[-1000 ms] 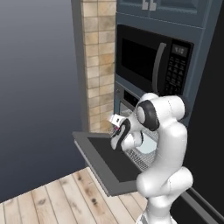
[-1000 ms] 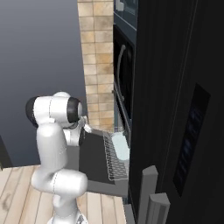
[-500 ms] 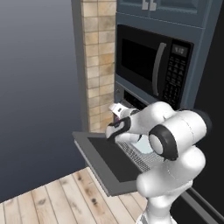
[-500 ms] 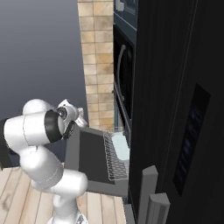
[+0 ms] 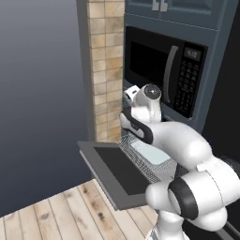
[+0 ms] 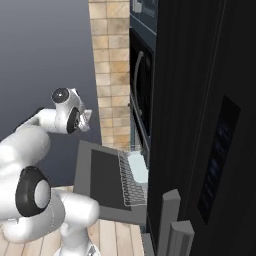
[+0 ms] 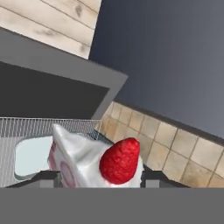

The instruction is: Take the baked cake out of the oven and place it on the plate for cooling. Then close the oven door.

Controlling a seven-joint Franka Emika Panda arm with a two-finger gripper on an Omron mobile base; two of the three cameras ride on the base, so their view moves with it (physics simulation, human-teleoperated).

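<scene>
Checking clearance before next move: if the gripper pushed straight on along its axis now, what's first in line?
Probably the tan brick wall beside the oven: with the cake held in the gripper, the hand view looks past it at those bricks. Depth is unclear.

Open air left of the brick pillar (image 5: pixel 107 70). Oven door (image 5: pixel 119 171) down flat w/ pulled-out rack (image 5: pixel 152 161) block below; microwave (image 5: pixel 164 70) crowds right.

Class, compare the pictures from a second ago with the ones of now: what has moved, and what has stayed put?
The arm has swung up and away from the oven rack, lifting the gripper with the baked cake clamped between its jaws. The oven door stays dropped open, and the pale tray stays on the pulled-out rack.
</scene>
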